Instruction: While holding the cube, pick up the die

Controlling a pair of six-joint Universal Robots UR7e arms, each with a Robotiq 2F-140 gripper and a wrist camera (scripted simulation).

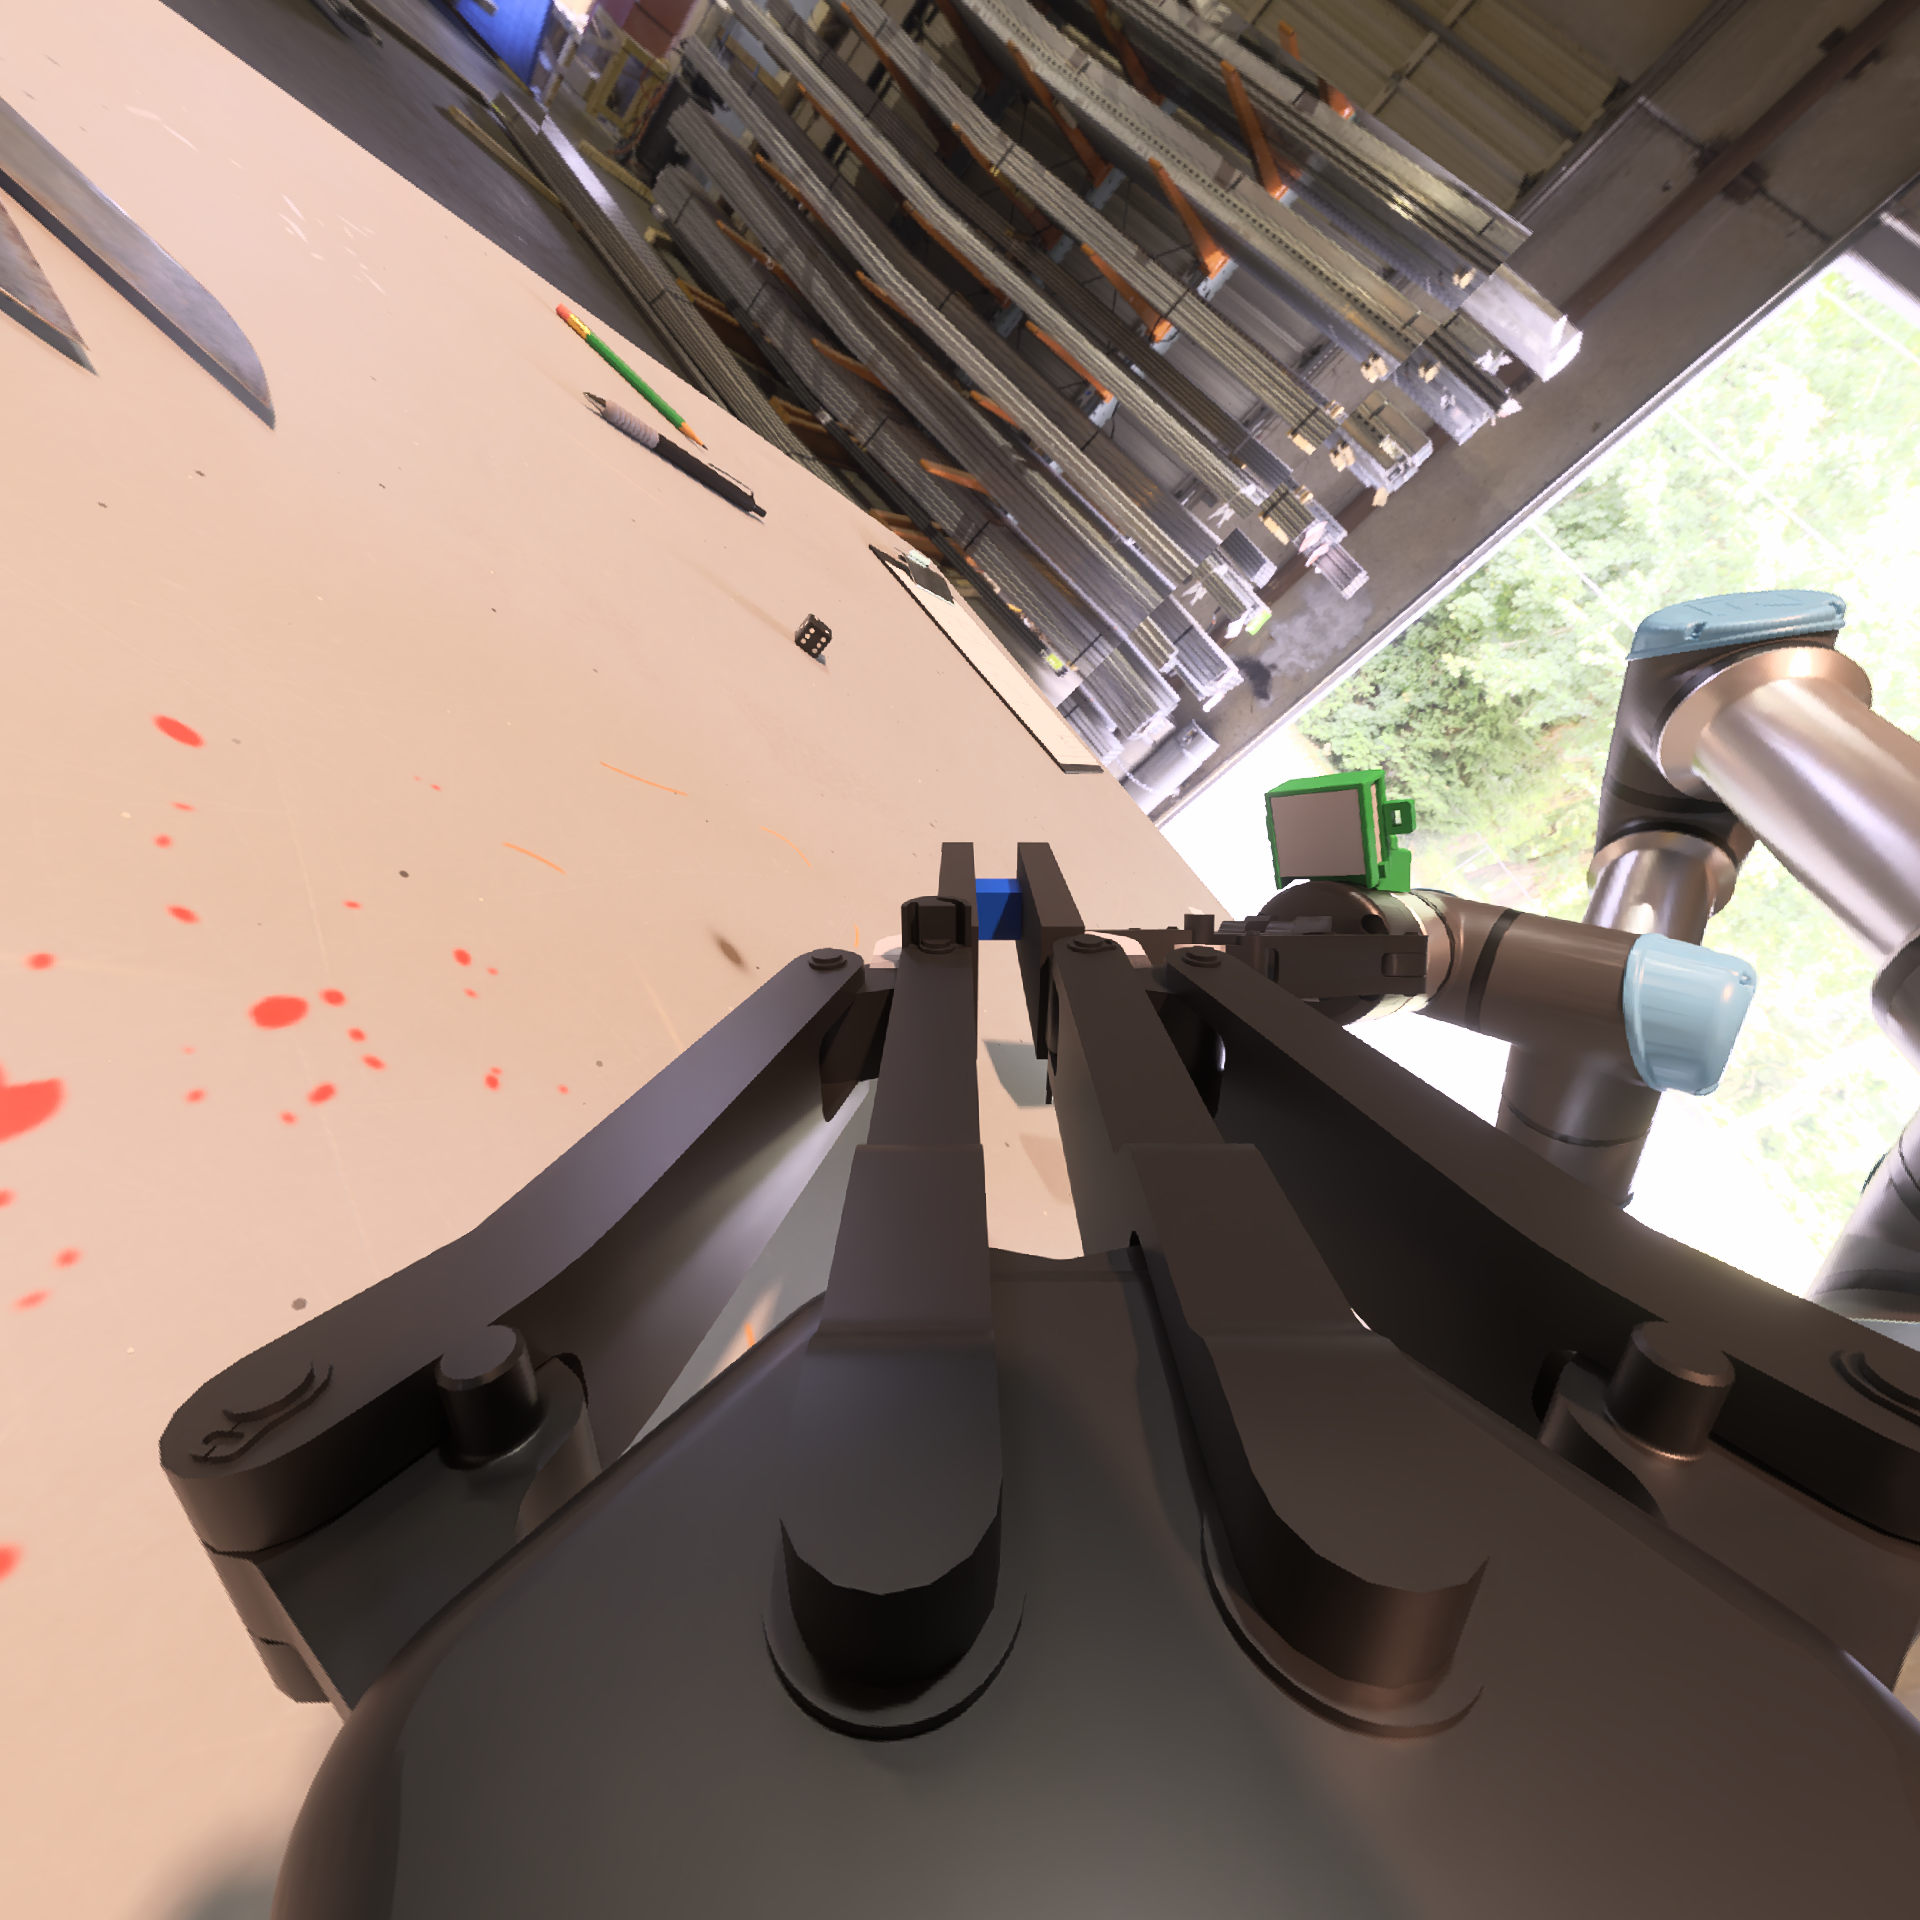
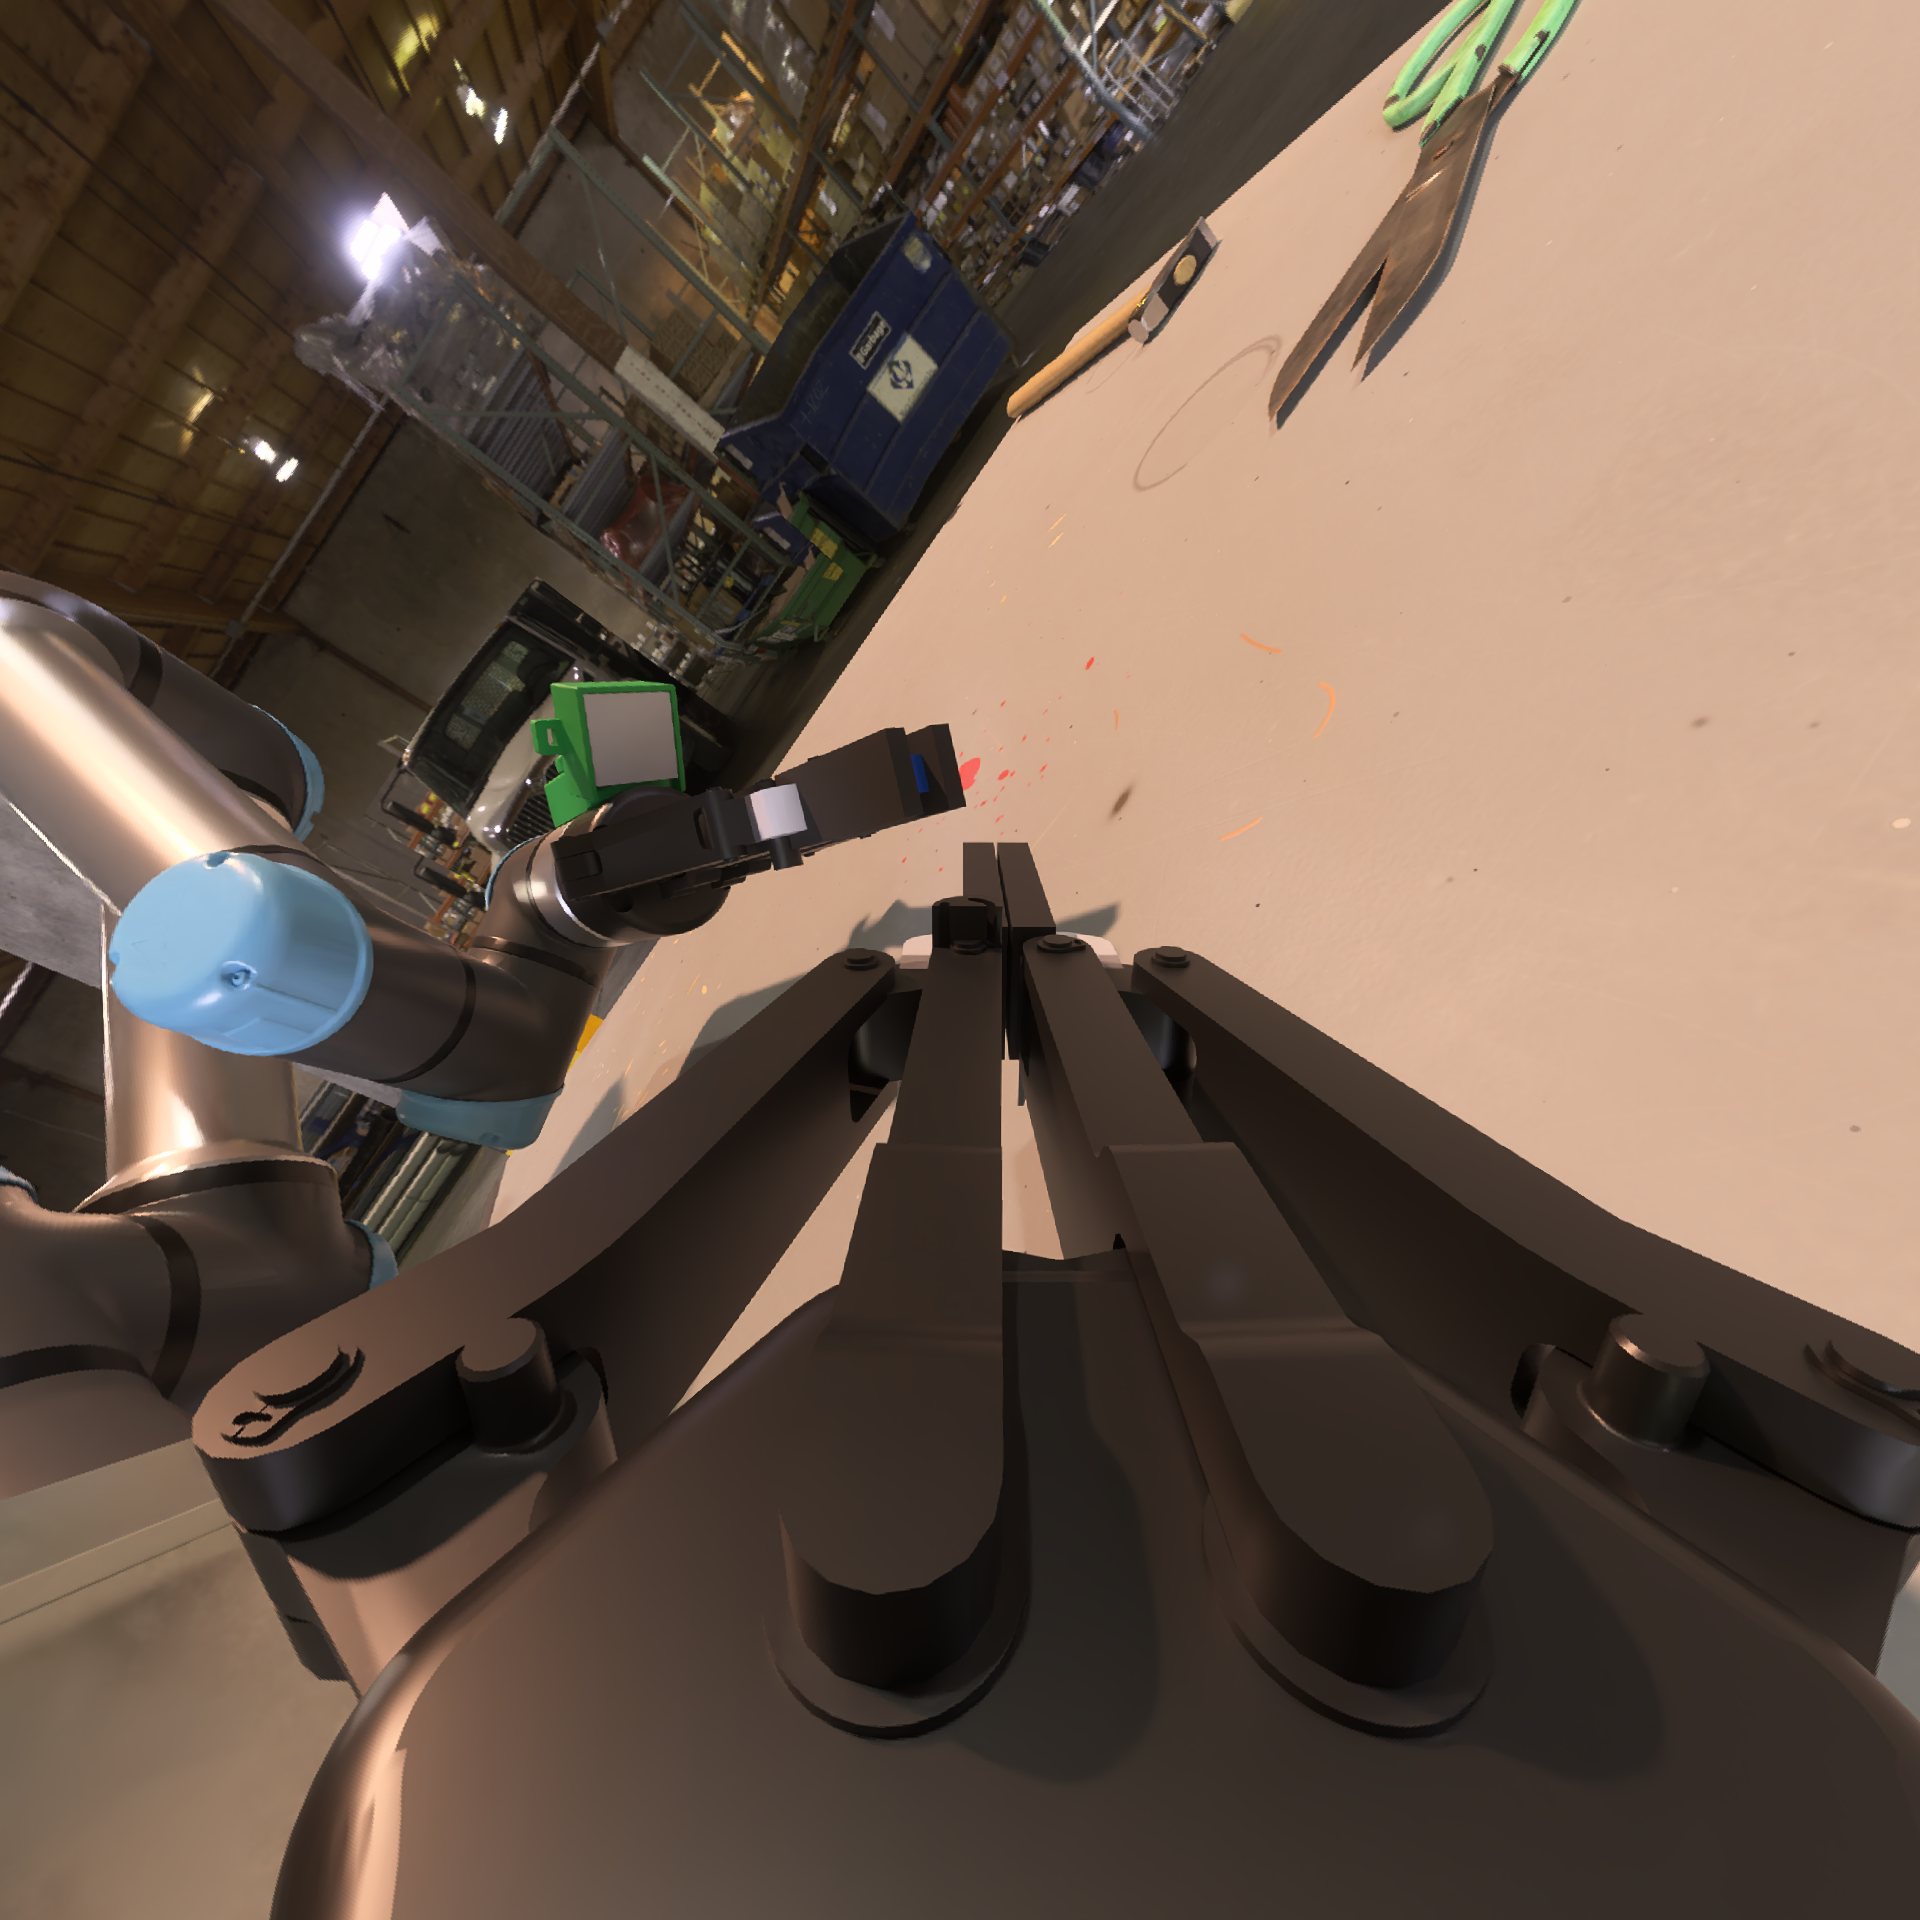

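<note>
My left gripper [image 1: 997, 883] is shut on a small blue cube [image 1: 1000, 906], held between its fingertips above the tan table [image 1: 468, 727]. The same gripper and cube [image 2: 918, 775] show in the right wrist view, off to the left and ahead. A small black die [image 1: 812, 635] with white pips lies on the table, ahead and left of the left gripper, near the table's far edge. My right gripper [image 2: 995, 878] is shut with its fingers pressed together and nothing between them, above the table. The die does not show in the right wrist view.
A green pencil [image 1: 629, 376] and a black pen [image 1: 675, 454] lie beyond the die. A clipboard [image 1: 987, 665] lies by the table edge. Green-handled scissors [image 2: 1392, 229] and a hammer [image 2: 1101, 327] lie far ahead in the right wrist view. Red paint spots [image 1: 275, 1010] mark the table.
</note>
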